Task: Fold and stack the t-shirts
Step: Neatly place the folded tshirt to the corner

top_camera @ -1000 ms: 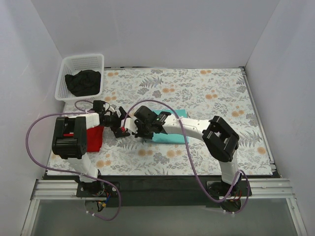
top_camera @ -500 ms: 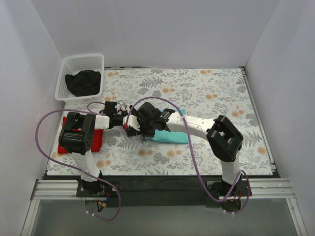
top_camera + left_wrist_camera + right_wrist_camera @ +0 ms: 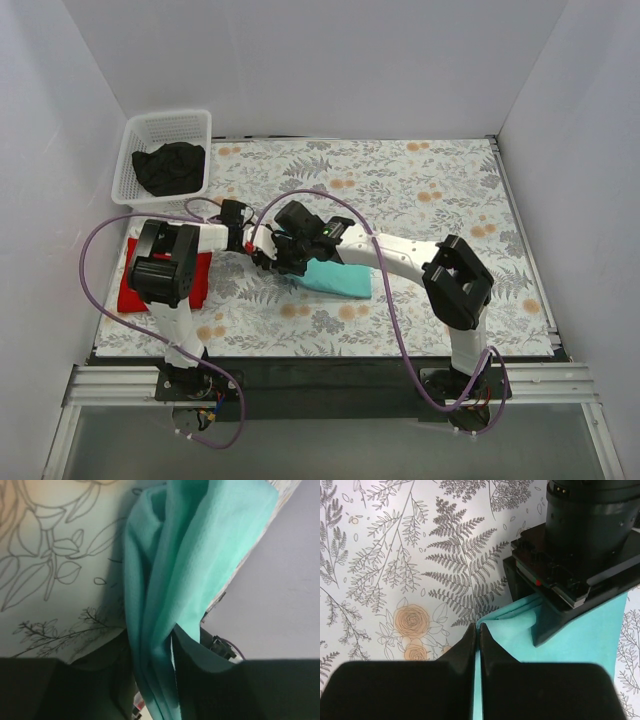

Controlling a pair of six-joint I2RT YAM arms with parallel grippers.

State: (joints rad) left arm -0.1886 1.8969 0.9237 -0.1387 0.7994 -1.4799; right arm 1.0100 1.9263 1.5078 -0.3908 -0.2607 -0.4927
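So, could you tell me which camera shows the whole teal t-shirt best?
The top external view: it alone shows most of the folded teal t-shirt. The left wrist sees only a pinched fold, the right wrist a broad part, partly hidden by the grippers.

Setting: robot lab test cell, not a domestic room. Evidence:
- Plain white panels (image 3: 300,60) box in the table (image 3: 430,190) on three sides.
- The table has a floral-print cover laid flat as a work surface.
- Left arm (image 3: 160,268) and right arm (image 3: 457,285) are bolted at an aluminium rail (image 3: 330,385) along the near edge.
- Purple cables (image 3: 84,268) loop exposed from the bases up to the wrists.
- A white plastic basket (image 3: 165,115) sits in the far-left corner
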